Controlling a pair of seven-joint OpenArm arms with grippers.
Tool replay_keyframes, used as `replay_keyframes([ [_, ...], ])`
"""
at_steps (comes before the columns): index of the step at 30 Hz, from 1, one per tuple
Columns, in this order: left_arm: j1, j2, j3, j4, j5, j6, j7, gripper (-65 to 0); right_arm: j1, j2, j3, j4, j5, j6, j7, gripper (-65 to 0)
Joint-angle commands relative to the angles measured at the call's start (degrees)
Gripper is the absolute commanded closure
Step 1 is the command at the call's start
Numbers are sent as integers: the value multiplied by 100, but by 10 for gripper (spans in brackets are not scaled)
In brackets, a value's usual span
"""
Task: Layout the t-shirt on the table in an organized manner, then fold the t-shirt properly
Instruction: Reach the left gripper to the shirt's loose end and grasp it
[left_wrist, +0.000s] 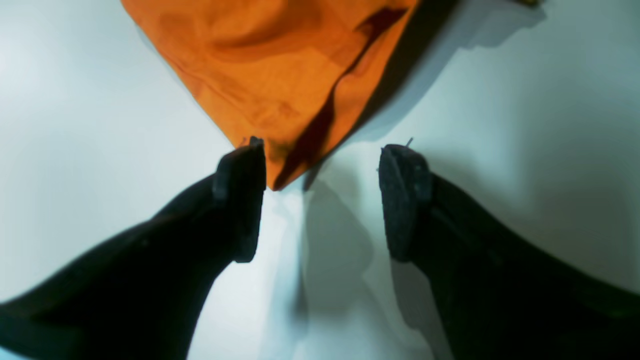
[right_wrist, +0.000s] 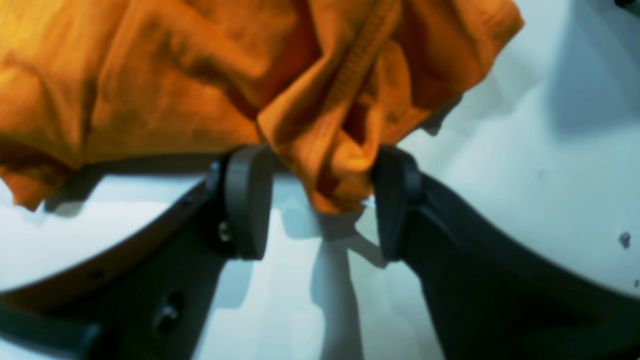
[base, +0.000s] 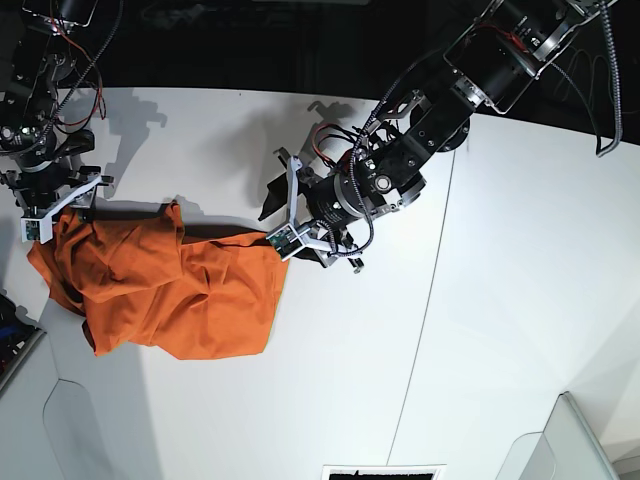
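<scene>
Orange t-shirt crumpled on table; both claws spread, right claw perhaps touching cloth.

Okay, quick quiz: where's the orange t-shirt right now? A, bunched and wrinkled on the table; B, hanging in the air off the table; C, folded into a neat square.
A: the t-shirt lies rumpled and creased on the white table, not folded or lifted.

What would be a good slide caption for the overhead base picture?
Two robot arms, left gripper and right gripper, at opposite ends of a crumpled orange t-shirt on a white table.
</scene>
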Motion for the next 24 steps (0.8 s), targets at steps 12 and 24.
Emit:
replay_keyframes([
  [12,-107,35,-28,85,-13,37,-107,-381,549,94,15,-1038,87,247,345,-53],
  [24,-302,308,-28,85,212,-280,-26,-430,518,92,17,-238,535,249,-184,0],
])
